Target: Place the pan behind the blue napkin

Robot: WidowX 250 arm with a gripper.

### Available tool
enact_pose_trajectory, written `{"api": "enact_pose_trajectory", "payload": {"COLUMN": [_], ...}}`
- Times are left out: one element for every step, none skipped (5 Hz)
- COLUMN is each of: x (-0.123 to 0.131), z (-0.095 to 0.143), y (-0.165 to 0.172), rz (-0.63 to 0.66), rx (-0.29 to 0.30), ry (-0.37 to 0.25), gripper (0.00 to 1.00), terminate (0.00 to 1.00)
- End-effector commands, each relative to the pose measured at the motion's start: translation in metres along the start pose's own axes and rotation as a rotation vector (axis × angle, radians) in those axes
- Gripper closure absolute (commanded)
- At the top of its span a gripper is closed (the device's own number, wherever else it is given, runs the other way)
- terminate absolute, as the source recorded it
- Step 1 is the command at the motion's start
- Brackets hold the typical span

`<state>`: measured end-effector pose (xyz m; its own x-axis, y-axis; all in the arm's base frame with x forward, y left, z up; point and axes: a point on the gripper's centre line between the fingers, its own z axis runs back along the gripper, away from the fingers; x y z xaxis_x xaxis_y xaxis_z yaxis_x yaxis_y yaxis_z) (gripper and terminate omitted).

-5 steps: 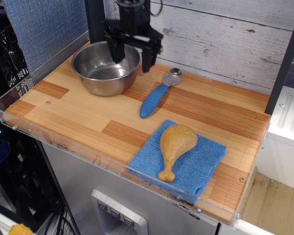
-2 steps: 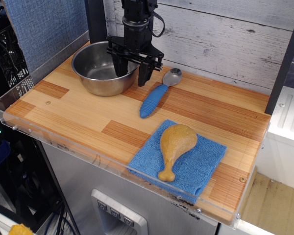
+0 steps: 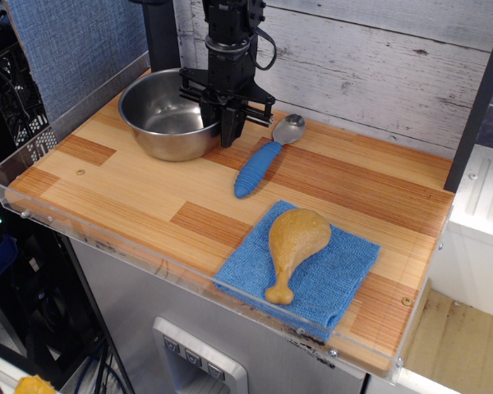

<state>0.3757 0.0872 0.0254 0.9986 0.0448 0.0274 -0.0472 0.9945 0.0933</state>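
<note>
The pan [image 3: 166, 119] is a round shiny steel bowl at the back left of the wooden table. My gripper [image 3: 228, 131] reaches straight down at the pan's right rim, with its black fingers closed together on that rim. The pan looks slightly tipped or shifted to the left. The blue napkin [image 3: 329, 275] lies flat at the front right of the table, with a yellow toy drumstick [image 3: 292, 246] lying on it.
A metal spoon with a blue ribbed handle [image 3: 259, 167] lies just right of the pan and gripper. A whitewashed plank wall [image 3: 370, 66] stands behind the table. A clear acrylic lip [image 3: 107, 234] runs along the front and left edges.
The gripper came down from above the pan with fingers wide apart, then closed them on the pan's right rim. The pan has shifted slightly to the left.
</note>
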Motion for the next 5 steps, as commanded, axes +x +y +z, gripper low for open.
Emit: {"api": "enact_pose_trajectory", "payload": {"x": [-0.006,-0.012,-0.017,-0.031,-0.036], "z": [0.028,0.042,0.059,0.092,0.108], "y": [0.023,0.038,0.036,0.012,-0.013], "rz": [0.076,0.111,0.134,0.153,0.155], "rx": [-0.009,-0.014,-0.027,-0.038,-0.089], "ry": [-0.045,-0.031,-0.043,-0.085,-0.095], "gripper": [1.0,1.0,1.0,1.0,1.0], "terminate": [0.0,0.0,0.0,0.0,0.0]}}
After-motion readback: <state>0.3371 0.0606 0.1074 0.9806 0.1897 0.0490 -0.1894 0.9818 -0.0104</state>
